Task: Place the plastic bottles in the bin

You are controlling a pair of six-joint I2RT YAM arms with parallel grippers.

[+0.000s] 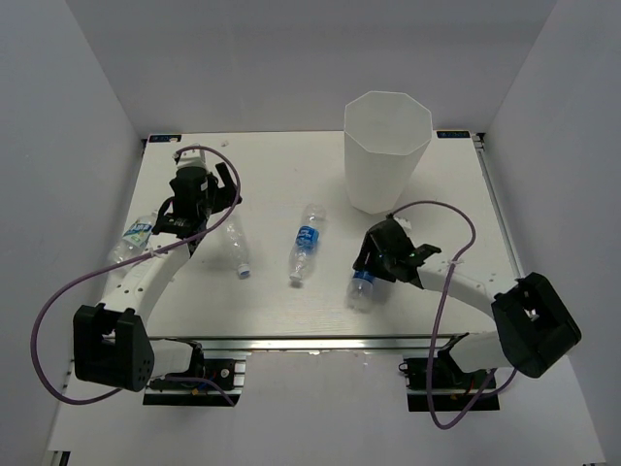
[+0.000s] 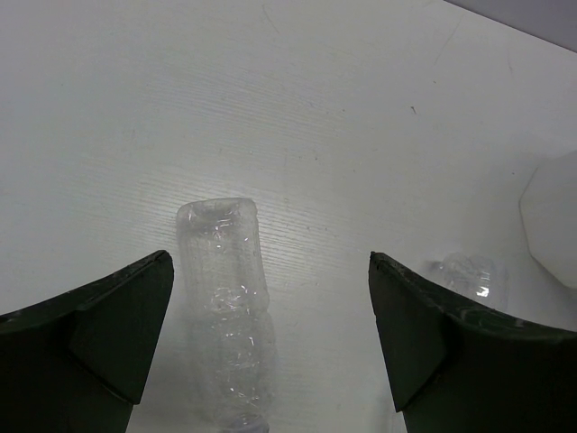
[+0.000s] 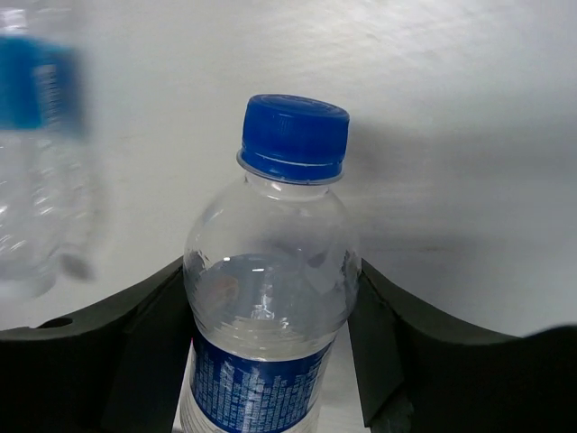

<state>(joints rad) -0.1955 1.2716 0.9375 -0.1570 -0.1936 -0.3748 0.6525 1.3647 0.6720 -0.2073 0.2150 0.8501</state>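
The right pincer (image 1: 375, 268) pinches the blue-capped bottle (image 3: 275, 271) at lower centre of the top view, fingers pressed against both flanks, probably for carrying to the bin (image 1: 383, 180) at upper right. The left pincer (image 2: 270, 266) is spread wide in the air well above the unlabelled bottle (image 2: 225, 289) lying on the desk (image 1: 272, 175), touching nothing.

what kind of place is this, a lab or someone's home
Most likely a robot lab cell: white table boxed in by plain white panels, left arm and right arm bolted at its near edge, plastic bottles and a bin set out.
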